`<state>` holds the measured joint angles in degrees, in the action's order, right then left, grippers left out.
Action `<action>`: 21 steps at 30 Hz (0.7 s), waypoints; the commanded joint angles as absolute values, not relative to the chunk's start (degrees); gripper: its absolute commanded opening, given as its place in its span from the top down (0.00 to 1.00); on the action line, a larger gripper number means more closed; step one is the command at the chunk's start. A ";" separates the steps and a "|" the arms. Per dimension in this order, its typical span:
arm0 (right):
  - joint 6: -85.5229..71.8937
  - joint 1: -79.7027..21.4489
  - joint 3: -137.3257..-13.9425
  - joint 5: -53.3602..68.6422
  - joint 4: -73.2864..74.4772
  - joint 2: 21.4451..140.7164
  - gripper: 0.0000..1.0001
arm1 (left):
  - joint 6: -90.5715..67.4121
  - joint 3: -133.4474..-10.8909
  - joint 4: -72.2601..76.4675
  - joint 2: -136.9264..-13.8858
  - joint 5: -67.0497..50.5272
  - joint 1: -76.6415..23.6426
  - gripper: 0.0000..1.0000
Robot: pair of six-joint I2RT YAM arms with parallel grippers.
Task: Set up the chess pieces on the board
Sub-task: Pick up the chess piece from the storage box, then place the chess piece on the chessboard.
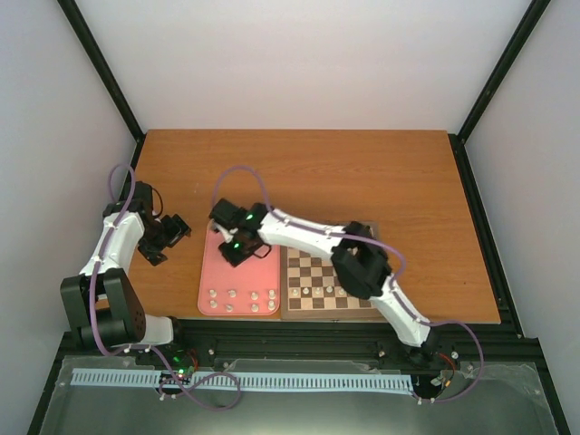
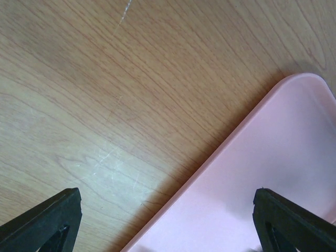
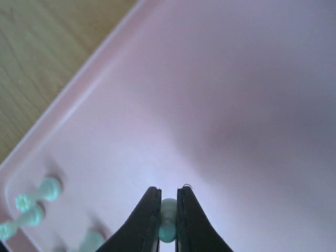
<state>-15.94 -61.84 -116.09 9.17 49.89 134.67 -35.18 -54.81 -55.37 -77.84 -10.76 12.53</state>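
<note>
Bottom centre of the right wrist view, the right gripper (image 3: 168,200) is clamped on one chess piece (image 3: 168,231) at the pink tray (image 3: 220,94). The pick-up looks made. Next comes lifting it clear and carrying it to the board (image 1: 328,283), lower centre of the top view. The left gripper (image 2: 165,210) gapes idle.

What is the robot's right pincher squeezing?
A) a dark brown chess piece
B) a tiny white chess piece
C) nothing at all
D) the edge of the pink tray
B: the right wrist view shows the right gripper closed on a tiny white chess piece, pinched between its two dark fingers above the pink tray.
</note>
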 commanded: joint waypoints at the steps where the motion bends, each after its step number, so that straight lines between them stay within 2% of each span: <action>1: -20.35 -56.33 -107.83 3.16 47.81 120.00 0.97 | -35.68 -56.69 -55.68 -77.80 -11.32 12.84 0.00; 12: -31.86 -43.24 -66.90 -2.72 51.74 85.56 0.97 | -35.93 -57.09 -55.56 -78.52 -12.22 12.84 0.00; 21: -43.66 -39.30 -49.55 -5.99 59.31 67.78 0.97 | -36.03 -56.71 -55.40 -79.20 -12.73 12.85 0.00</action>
